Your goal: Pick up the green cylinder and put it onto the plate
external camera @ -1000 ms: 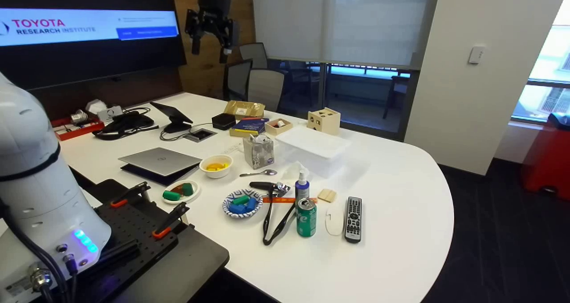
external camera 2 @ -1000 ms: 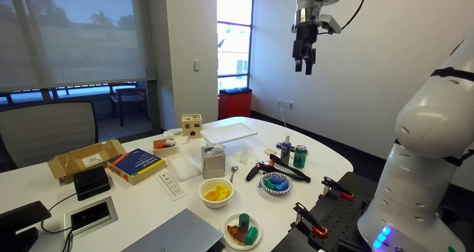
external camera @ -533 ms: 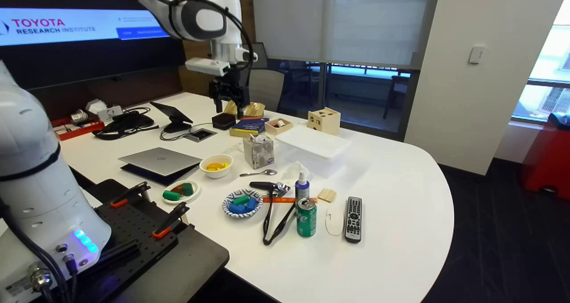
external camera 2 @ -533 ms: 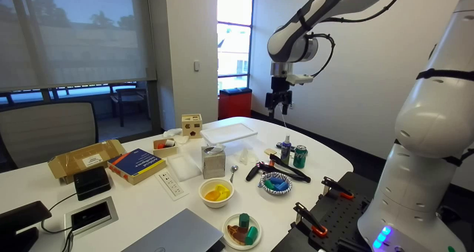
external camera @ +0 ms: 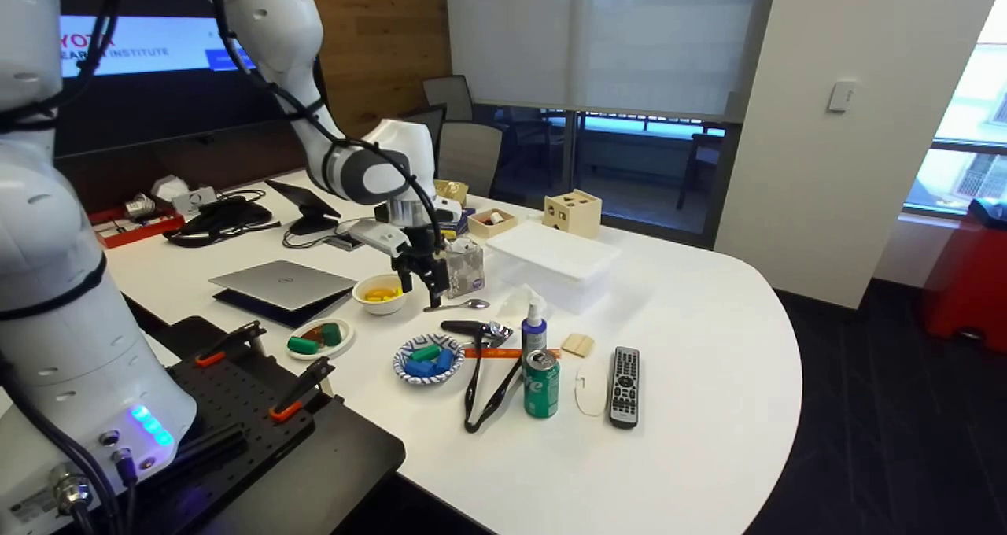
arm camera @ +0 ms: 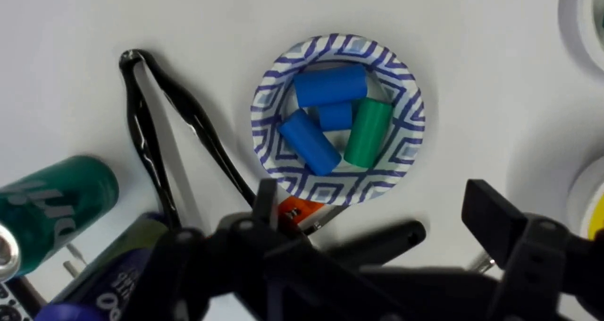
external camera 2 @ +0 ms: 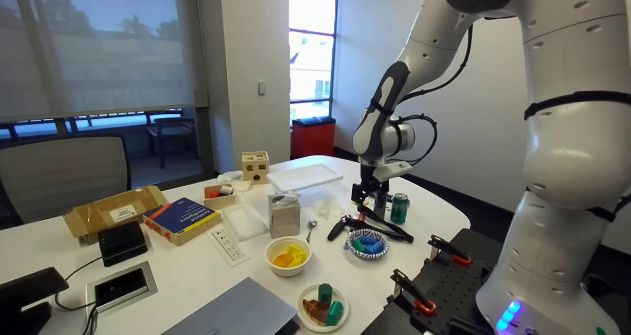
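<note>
The green cylinder [arm camera: 369,132] lies in the blue-patterned dish [arm camera: 406,147], beside several blue blocks. It also shows in both exterior views [external camera: 426,353] [external camera 2: 359,246]. The plate [external camera 2: 309,293] is a shallow pale-yellow dish holding two other green blocks and a brown piece. It stands near the laptop, and its rim [arm camera: 587,23] shows at the right edge of the wrist view. My gripper [arm camera: 370,193] is open and empty. In both exterior views the gripper [external camera: 420,293] [external camera 2: 365,199] hangs above the table, above and apart from the patterned dish.
Black tongs [external camera: 476,393], a spray bottle [external camera: 533,334] and a green can [external camera: 541,393] stand close beside the patterned dish. A bowl of yellow pieces [external camera 2: 275,268], a tissue box [external camera 2: 284,217], a spoon [external camera 2: 309,230] and a laptop [external camera: 285,283] are nearby.
The arm has come down from high above the table, bringing the gripper down over the patterned dish's area. The gripper stays open. The objects on the table have not moved.
</note>
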You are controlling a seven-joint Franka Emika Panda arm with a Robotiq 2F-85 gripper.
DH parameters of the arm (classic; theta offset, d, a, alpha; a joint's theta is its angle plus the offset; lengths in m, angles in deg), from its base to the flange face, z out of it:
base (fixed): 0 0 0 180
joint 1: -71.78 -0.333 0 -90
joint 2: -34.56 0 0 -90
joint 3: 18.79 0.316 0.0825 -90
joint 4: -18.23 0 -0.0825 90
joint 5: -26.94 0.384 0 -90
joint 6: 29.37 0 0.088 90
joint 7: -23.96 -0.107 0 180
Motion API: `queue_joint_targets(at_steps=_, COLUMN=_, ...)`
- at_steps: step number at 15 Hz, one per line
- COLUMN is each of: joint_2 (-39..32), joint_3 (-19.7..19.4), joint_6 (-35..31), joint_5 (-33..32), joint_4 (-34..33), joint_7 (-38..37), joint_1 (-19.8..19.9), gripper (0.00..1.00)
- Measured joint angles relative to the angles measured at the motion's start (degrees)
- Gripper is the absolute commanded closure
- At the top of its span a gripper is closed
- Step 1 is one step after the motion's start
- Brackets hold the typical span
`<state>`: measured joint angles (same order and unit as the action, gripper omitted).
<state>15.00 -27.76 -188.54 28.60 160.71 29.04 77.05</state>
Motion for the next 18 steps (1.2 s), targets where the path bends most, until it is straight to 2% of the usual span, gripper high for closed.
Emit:
queue_joint_targets(at_steps=4, joint_2=-8.3, joint_3=5.3, joint_6=-8.9, joint_5=4.3, joint_4=-1.1, joint_7=0.4, joint_1=6.0, gripper=0.0)
queue_joint_targets(at_steps=8, joint_2=-13.4, joint_3=9.8, joint_6=-9.6, joint_5=5.2, joint_4=-3.9, joint_7=0.4, joint_1=11.2, gripper=0.0)
queue_joint_targets(at_steps=14, joint_2=-18.9, joint_3=11.2, joint_6=-9.6, joint_5=5.2, joint_4=-7.8, joint_7=0.4, joint_1=14.0, gripper=0.0)
queue_joint_targets(at_steps=18, joint_2=-22.3, joint_3=12.1, joint_6=-9.3, joint_5=5.2, joint_4=-10.8, joint_7=0.3, joint_1=14.5, gripper=0.0)
